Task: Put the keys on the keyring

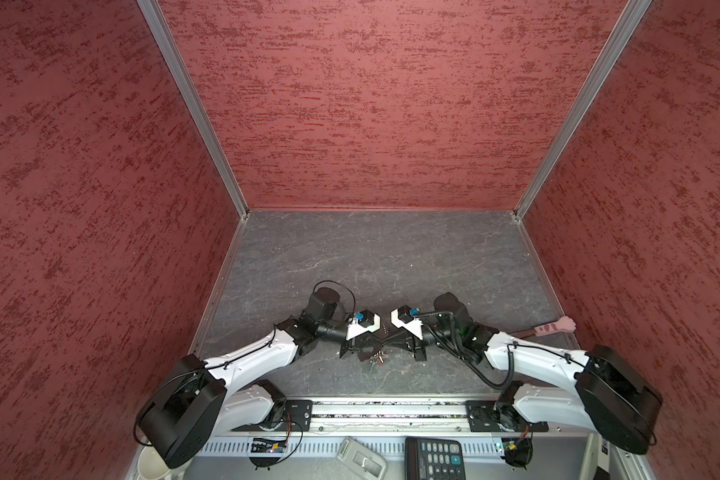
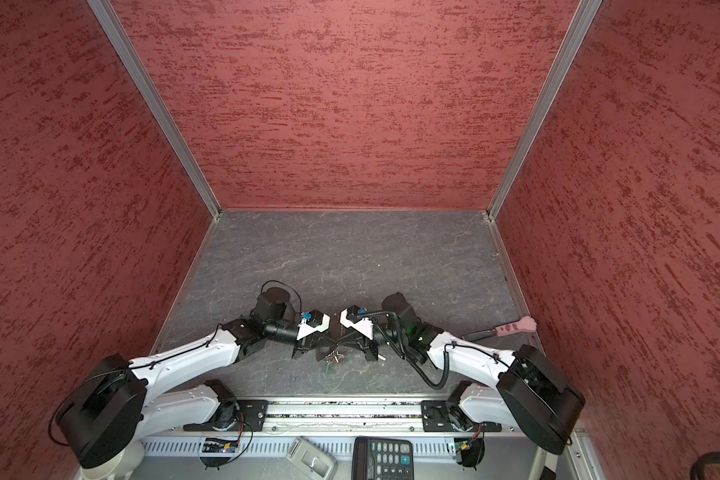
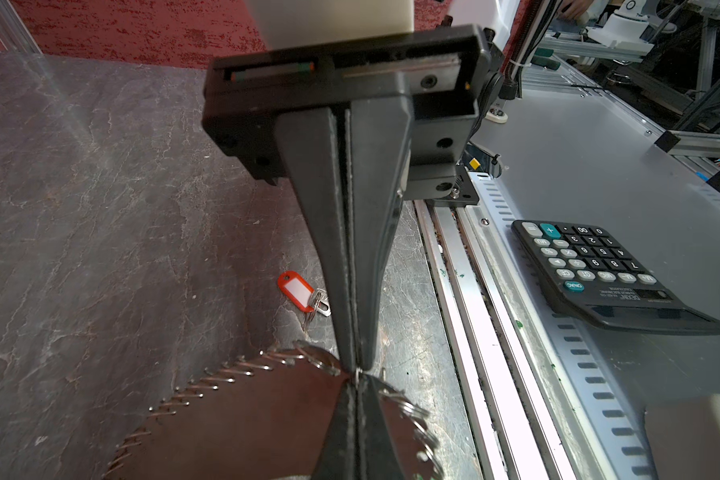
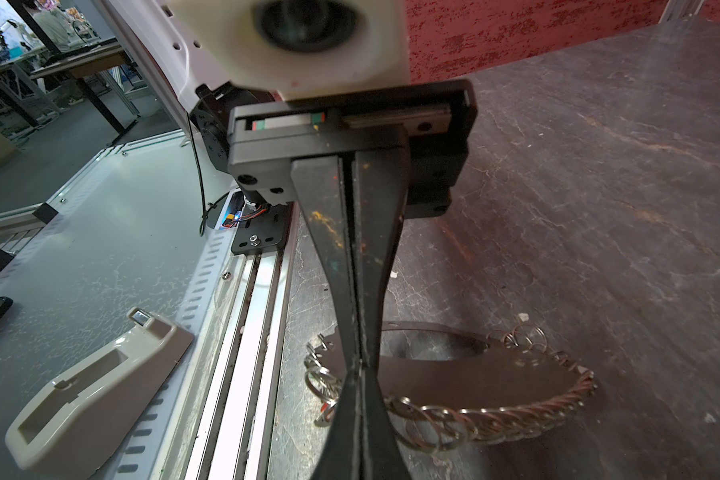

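Keyring (image 4: 495, 411) at table's (image 3: 100, 208) front edge;
left gripper (image 4: 360, 360), right gripper (image 3: 355, 363) clamp its limp chain; key (image 3: 298, 291) looks light; take its tag.

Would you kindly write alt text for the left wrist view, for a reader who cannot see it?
The left gripper and the right gripper, jaws shut, meet tip to tip on the silver chain of the keyring, seemingly pinching one ring. The red-tagged key lies apart on the dark table; a black calculator sits on the grey metal deck alongside.
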You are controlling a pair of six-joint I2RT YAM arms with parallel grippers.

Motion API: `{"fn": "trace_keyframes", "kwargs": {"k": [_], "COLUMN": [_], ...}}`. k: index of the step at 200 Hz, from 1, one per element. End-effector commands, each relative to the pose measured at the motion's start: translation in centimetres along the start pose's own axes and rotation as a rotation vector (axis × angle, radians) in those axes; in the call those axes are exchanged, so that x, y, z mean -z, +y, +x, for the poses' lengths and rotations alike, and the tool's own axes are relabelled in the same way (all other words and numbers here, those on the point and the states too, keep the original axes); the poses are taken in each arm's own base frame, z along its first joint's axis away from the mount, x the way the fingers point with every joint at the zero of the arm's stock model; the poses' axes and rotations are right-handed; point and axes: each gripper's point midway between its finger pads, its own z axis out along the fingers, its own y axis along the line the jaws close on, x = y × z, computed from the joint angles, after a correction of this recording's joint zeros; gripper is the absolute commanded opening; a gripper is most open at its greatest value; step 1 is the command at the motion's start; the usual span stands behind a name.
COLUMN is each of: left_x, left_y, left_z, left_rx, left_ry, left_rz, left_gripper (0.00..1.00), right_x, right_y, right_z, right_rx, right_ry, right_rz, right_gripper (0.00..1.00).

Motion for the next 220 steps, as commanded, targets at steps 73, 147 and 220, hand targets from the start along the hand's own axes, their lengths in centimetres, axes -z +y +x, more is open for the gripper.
{"fn": "trace_keyframes", "kwargs": {"k": [73,147,220], "left_x": [0.9,1.7,1.6], "left_y": [1.0,1.3,0.6], "left_z": [-2.3,-2.8,-3.3], "left_rx": [-0.056,-0.031,-0.031], "left_ry": [-0.095,-0.159,-0.189], "left_rz": [-0.072,-0.071,-0.016], "left_gripper": [0.13,0.22,0.14], "right_x": [1.3,2.6,2.4], "right_y": [-0.9,0.5,0.5], "right_z": [-3.6,-6.1,-6.1], "right_rx": [0.065,0.1,0.105], "right_ry": [-0.153,-0.376,-0.425], "right_rz": [0.113,0.069,0.046], "right_gripper": [0.0,0.0,0.0]}}
